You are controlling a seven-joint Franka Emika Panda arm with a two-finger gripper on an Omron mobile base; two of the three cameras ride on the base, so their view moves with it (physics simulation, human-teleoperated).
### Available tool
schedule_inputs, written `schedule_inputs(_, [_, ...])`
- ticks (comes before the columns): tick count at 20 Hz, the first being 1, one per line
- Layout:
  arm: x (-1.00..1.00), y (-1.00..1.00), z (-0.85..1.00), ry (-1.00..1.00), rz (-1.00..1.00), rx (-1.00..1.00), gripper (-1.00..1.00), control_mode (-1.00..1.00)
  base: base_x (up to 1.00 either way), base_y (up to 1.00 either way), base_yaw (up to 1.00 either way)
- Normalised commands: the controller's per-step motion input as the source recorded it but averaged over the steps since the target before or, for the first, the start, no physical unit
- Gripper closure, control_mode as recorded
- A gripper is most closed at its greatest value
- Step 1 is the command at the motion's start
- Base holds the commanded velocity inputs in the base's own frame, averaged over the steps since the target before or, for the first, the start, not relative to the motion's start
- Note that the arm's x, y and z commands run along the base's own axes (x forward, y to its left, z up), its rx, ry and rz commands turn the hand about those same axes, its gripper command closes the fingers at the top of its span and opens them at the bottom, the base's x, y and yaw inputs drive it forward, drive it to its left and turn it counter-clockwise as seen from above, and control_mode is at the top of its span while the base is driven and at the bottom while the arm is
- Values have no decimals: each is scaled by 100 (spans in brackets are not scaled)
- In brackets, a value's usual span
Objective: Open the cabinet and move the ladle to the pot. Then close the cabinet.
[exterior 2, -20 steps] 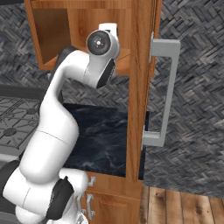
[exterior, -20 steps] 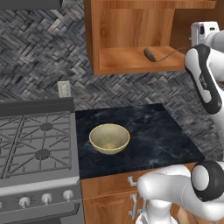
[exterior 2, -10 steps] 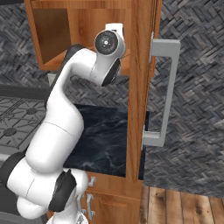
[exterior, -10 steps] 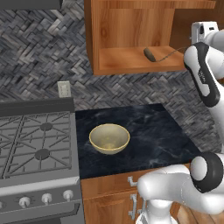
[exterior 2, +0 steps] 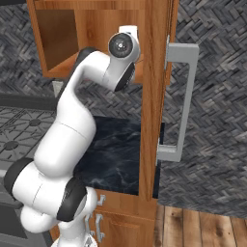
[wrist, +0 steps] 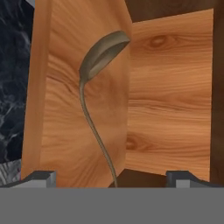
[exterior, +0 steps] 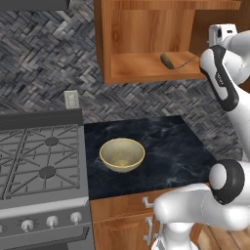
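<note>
Dark herringbone stone tiles cover the wall behind everything, and below them runs a black marbled counter with a yellowish-beige bowl standing on it, just beside the gas stove at the left. Under the counter I can see low wooden cabinets with small silver handles.

Up on the wall hangs the cabinet, its door swung wide open so that the right base view catches it edge-on, with the long silver bar handle standing out to the right. Inside, on the plain wooden floor of the cabinet, lies the ladle: scoop toward the middle of the shelf, thin wire handle trailing off to the right, toward my arm.

My arm is raised to the level of that shelf, at the right-hand side of the opening. My tool is spread wide, the two finger tips far apart and closed on nothing. In the hand view the ladle lies straight ahead, its handle curving down to a point between the tips (whether it actually reaches in between them I cannot tell), and the oval scoop is at the far end, resting on the wood.
</note>
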Motion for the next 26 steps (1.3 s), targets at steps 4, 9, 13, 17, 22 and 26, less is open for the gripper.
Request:
schedule_inputs(4, [22,-1,-12,0,0,-1,-100,-100,0,0,0])
schedule_inputs(9, [12,-3,-8,0,0,-4,-100,-100,0,0,0])
schedule_inputs(13, [21,0,-1,0,0,-4,-100,-100,0,0,0])
schedule_inputs(17, [18,0,0,0,0,-4,-100,-100,0,0,0])
schedule_inputs(22, [32,0,0,1,0,-1,-100,-100,0,0,0])
schedule_inputs(26, [36,-1,0,5,0,0,-100,-100,0,0,0])
